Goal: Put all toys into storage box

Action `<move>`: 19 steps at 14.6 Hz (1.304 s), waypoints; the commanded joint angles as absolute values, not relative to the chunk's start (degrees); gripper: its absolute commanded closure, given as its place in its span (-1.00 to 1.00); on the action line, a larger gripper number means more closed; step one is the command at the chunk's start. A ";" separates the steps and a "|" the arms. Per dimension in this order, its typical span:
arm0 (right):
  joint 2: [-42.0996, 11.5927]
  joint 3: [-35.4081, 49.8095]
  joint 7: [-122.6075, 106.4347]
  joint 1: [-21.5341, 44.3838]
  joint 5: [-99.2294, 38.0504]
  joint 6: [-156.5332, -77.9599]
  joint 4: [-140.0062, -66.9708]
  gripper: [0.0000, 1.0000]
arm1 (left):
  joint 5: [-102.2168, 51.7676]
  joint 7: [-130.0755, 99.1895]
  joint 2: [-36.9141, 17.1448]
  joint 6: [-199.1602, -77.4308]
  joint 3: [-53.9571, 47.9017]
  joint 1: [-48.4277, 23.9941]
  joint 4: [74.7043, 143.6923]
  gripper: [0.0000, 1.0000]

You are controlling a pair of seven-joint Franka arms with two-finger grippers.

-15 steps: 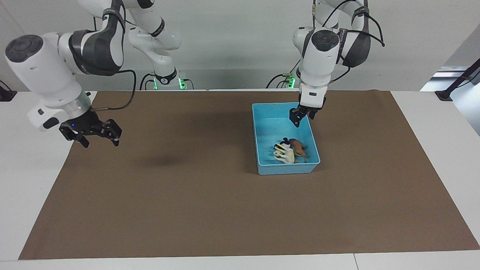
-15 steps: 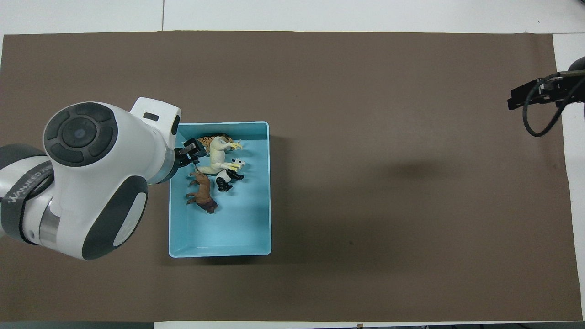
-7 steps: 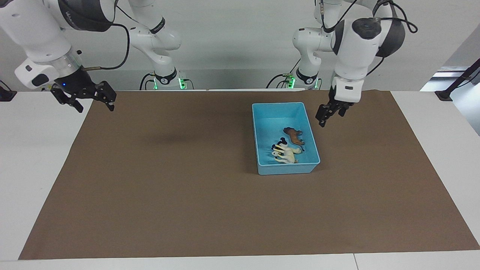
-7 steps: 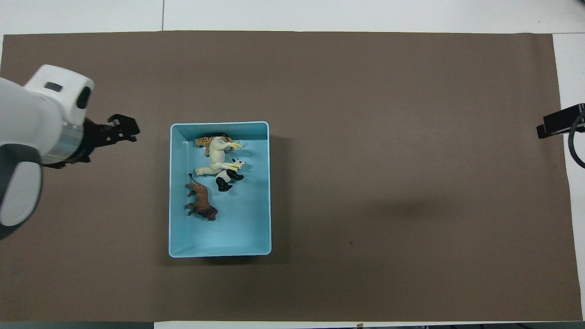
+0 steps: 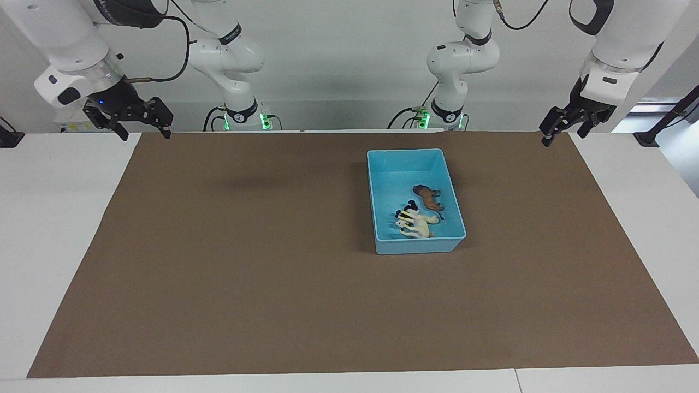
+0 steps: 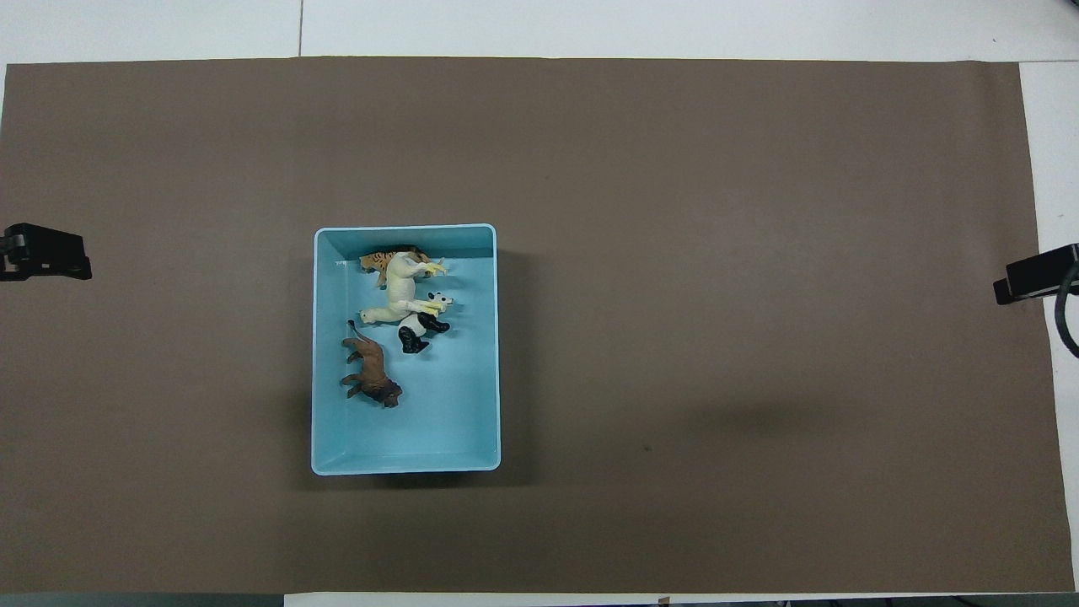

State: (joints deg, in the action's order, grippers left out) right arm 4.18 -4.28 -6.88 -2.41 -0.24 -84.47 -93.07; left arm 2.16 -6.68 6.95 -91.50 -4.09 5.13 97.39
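Note:
The light blue storage box stands on the brown mat, toward the left arm's end. All the toys lie in it. The brown lion is nearest the robots, then the panda and the cream horse. The orange tiger lies against the farthest wall. In the facing view I see the lion, panda and horse; the tiger is hidden there. My left gripper is open and empty, raised over the middle of the mat's side edge, well clear of the box. My right gripper is open and empty, raised over the middle of the mat's other side edge.
The brown mat covers most of the white table. One finger of each gripper shows at the side edges of the overhead view, the left gripper's finger and the right gripper's finger.
My left gripper has left the box and swung up and out to the left arm's end of the table. My right gripper has risen and drawn back toward the robots. The lion lies free.

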 commanded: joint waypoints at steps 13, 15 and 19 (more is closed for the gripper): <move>4.75 -5.01 -8.00 -1.14 1.32 -83.58 -89.47 -1.00 | 0.97 -6.06 2.37 -86.66 -0.09 0.09 91.32 -1.00; 4.83 -5.01 -7.82 -1.14 1.23 -83.50 -89.56 -1.00 | 0.97 -6.06 2.02 -87.18 0.09 -0.09 91.49 -1.00; 4.75 -5.01 -7.82 -1.23 1.32 -83.58 -89.56 -1.00 | 0.97 -6.06 2.64 -88.51 0.09 -0.97 93.60 -1.00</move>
